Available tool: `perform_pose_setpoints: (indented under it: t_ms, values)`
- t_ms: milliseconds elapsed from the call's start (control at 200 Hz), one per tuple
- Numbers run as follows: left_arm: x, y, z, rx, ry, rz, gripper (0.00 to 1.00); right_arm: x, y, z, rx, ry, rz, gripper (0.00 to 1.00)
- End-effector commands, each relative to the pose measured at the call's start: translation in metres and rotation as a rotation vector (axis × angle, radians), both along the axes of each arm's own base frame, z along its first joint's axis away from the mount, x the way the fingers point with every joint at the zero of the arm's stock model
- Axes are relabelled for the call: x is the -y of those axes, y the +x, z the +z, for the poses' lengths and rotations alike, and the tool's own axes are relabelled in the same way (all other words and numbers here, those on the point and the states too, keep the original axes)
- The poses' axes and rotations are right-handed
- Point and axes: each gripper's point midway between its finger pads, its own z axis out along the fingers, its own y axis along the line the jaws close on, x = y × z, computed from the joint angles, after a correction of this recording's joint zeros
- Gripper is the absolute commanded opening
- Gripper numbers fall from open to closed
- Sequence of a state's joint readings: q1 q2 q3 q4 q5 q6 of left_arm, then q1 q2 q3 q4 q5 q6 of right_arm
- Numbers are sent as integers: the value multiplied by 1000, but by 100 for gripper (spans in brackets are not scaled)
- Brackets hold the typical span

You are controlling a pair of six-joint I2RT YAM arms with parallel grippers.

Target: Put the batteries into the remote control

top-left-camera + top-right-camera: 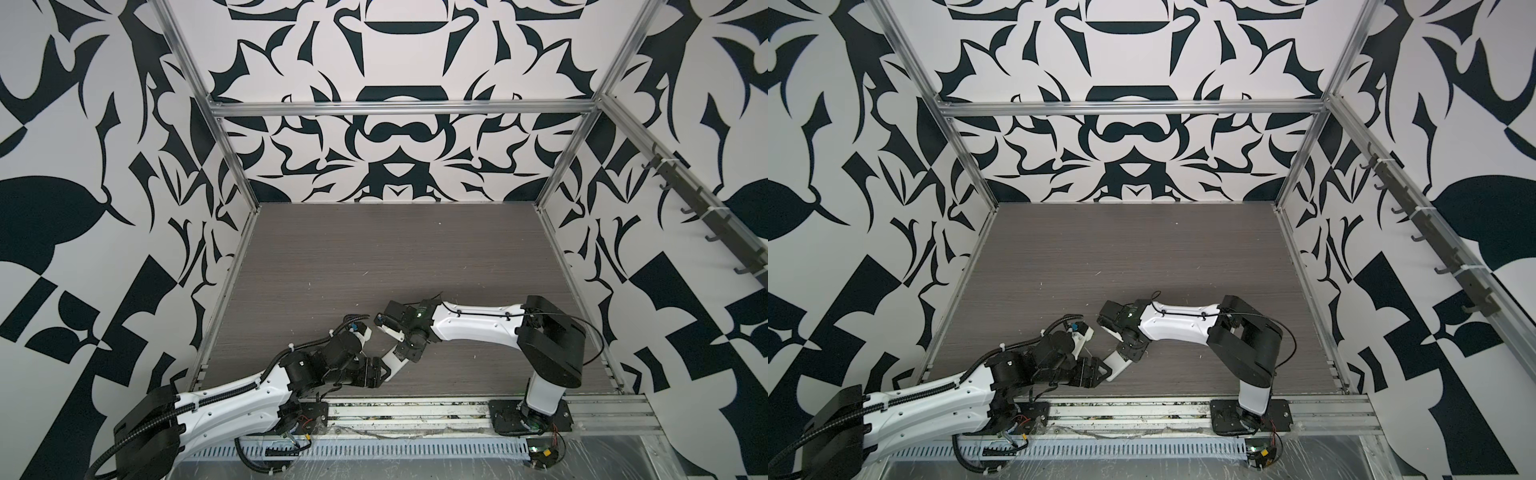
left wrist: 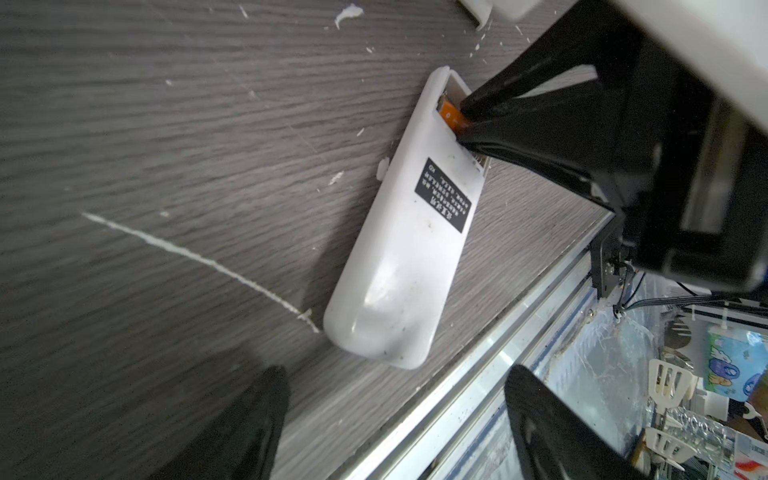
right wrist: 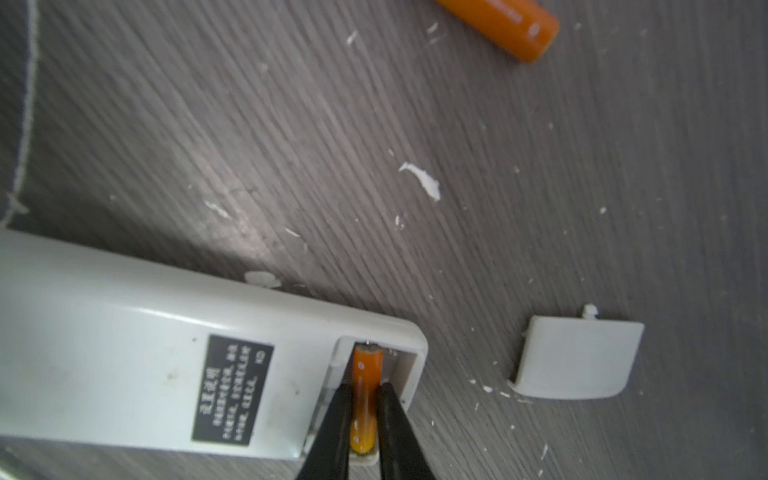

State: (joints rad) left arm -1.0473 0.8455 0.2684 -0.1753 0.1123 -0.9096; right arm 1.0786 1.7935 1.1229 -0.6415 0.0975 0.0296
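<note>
Glossy white plastic remote control (image 2: 399, 249), matt grey woodgrain table (image 2: 166, 145).

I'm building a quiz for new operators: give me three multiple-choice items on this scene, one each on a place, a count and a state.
1. Where does the loose battery cover lie?
A. on the table beside the remote control
B. clipped on the remote
C. in the left end effector

2. How many orange batteries show in the right wrist view?
A. one
B. two
C. four

3. The right end effector is
A. wide open
B. shut on a battery
C. out of view

Key: 1 A, it rests apart from the remote control; 2 B, the gripped battery and the loose battery; 3 B, black fingers pinch it in the open compartment.
</note>
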Motion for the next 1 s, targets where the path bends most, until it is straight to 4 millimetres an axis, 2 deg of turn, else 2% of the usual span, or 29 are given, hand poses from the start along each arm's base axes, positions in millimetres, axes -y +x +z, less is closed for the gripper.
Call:
perform_pose_setpoints:
  t_ms: [0,135,195,395,590,675,995]
  values:
    - [-1,1,-3,4,2,8,86,26,-3,-23,-14,-134,-3,22]
    - [-1,1,-3,5,2,8,86,22,-6,-19,-27,-100,4,23]
    - [-1,2,-3,6,0,9,86,20,-9,-19,-41,-91,8,19]
    - [-2,1,-3,5,2,8,86,19,-13,-22,-68,-97,21,14]
    - [-2,2,-2,8,0,9,86,16,-12,-17,-61,-63,9,7]
    - [-2,1,-3,6,2,9,86,16,-10,-12,-44,-62,0,5]
    - [-2,2,-2,10,1,9,86,12,-2,13,16,-9,-32,6]
